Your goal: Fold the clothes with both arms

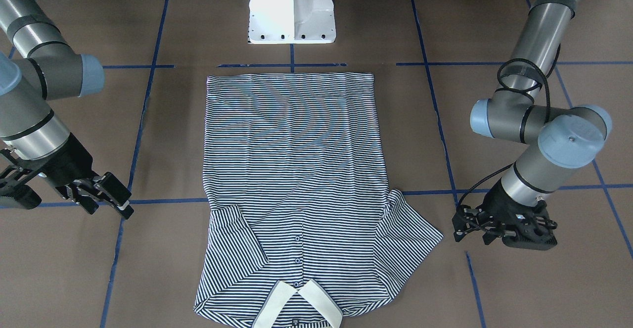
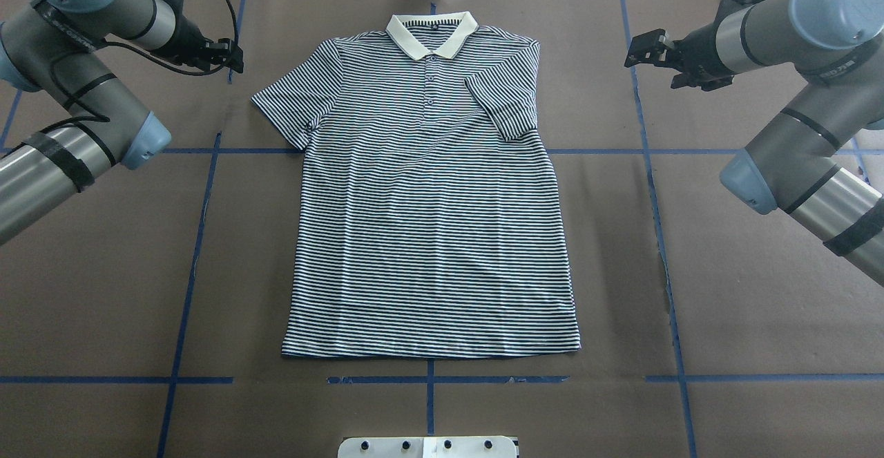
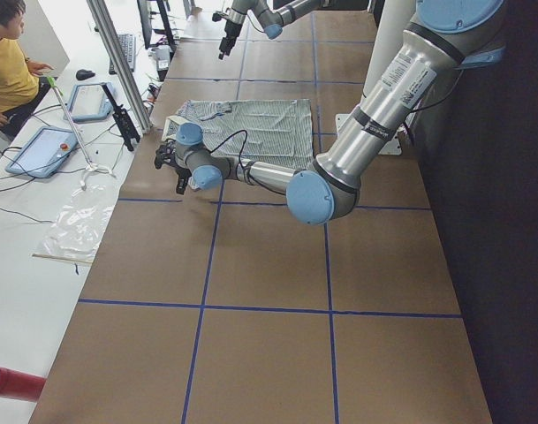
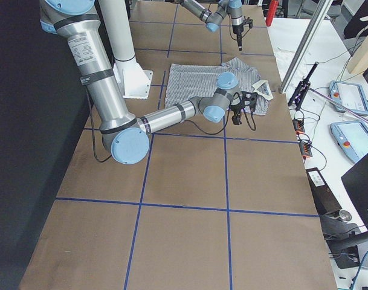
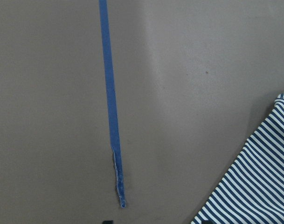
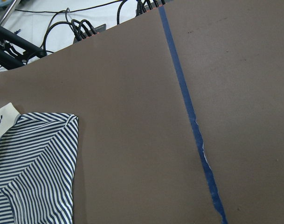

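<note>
The striped polo shirt (image 2: 428,223) lies flat and face up on the brown table, its cream collar (image 2: 431,33) at the far edge from the robot. It also shows in the front view (image 1: 296,169). The sleeve on my right side (image 2: 503,102) is folded in over the chest. The other sleeve (image 2: 284,107) is spread out. My left gripper (image 2: 233,57) hovers open and empty beside the spread sleeve. My right gripper (image 2: 646,57) hovers open and empty, well clear of the shirt's right shoulder. The wrist views show only shirt edges (image 5: 253,186) (image 6: 34,163).
Blue tape lines (image 2: 207,188) grid the table. The white pedestal base (image 1: 292,9) stands just behind the shirt's hem. Cables (image 6: 81,28) lie past the far table edge. An operator in yellow (image 3: 3,62) sits at a side desk with tablets (image 3: 43,150).
</note>
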Available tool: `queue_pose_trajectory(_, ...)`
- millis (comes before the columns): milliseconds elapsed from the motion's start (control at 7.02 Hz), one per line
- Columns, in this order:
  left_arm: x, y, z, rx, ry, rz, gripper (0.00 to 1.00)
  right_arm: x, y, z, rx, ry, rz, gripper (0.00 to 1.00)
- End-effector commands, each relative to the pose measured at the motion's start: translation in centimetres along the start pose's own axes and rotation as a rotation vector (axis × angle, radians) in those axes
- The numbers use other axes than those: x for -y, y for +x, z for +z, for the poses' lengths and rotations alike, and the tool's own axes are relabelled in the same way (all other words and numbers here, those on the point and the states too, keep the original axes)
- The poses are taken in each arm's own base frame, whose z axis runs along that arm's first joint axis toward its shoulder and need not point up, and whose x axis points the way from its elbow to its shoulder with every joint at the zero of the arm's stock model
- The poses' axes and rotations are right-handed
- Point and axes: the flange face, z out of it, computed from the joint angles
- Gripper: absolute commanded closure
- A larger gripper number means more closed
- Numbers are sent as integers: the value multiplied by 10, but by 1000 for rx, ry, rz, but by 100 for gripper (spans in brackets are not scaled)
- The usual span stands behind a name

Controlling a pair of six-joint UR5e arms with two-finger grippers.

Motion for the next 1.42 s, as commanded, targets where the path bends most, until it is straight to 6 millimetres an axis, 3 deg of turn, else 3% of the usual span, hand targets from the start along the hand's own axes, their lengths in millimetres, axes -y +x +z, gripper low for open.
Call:
queue_pose_trajectory(0,-11,27,24,12,-15,-33,38,-1,10,1,-10,-6,-4,0)
queue_pose_trajectory(142,-18,36,29,6,-23,-38,40,-2,10,0,-7,-13,-4,0)
queue_pose_trajectory(854,-26,34,37,15,-36,-33,45,-4,10,5,-14,-20,-14,0)
queue_pose_trajectory(997,-27,34,36,14,-35,-34,53,-4,10,5,-14,-20,-16,0)
queue_pose_trajectory(1139,-28,36,37,12,-37,-30,69,-4,10,5,-14,-20,-16,0)
queue_pose_trajectory(1281,-26,40,35,7,-35,-29,100,-3,10,5,-14,-18,-17,0)
